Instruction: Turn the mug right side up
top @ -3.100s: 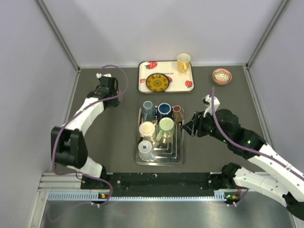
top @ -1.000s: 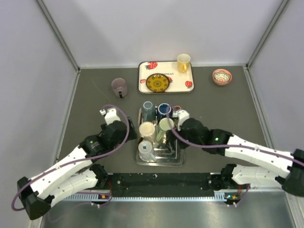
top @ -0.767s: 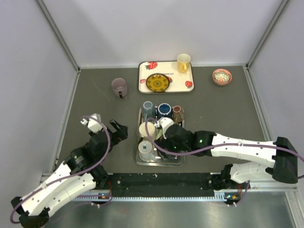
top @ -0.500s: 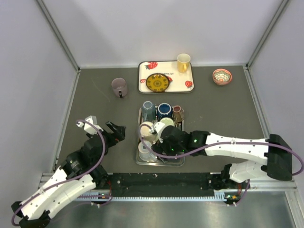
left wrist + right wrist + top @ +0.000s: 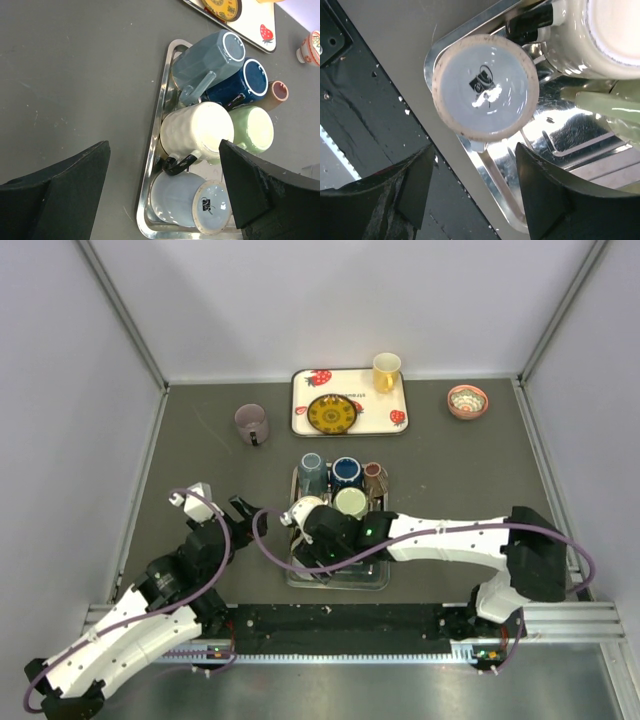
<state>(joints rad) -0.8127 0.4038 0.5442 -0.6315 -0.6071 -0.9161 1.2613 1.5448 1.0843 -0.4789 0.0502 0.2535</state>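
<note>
Item: pale blue mug [image 5: 485,90], glazed, with a bare foot ring and a dark maker's mark on its base.
Location: near left corner of the metal drying tray [image 5: 368,578], just beside the cream mug [image 5: 197,131], whose black handle [image 5: 177,164] lies close against it.
Neighbours: green mug [image 5: 252,127], grey-blue mug [image 5: 207,57] and dark blue mug [image 5: 240,82], all packed close in the same tray.
Orientation: base up and mouth down, so not yet righted.
Long axis: about upright, running base to mouth in line with the wrist camera above, which looks squarely at the base.
Handle: not clearly made out in any view.
Right gripper [image 5: 475,146]: poised at the mug's near edge, jaws parted with the base beyond the fingertips, touching nothing and holding nothing.
Left gripper [image 5: 165,145]: over bare table to the left of the tray, jaws spread wide and empty.
Step in hand: by judgement, taking hold of the inverted mug.
Handling advice: descend until the pads sit well down the wall rather than on the foot ring, and centre before closing; glaze is likely slippery.
Clearance: lift straight up first, since the tray rim and the cream mug's handle are close by.
Turning: rotate half a turn about a level axis only once clear, then set the mug down on its base.
</note>
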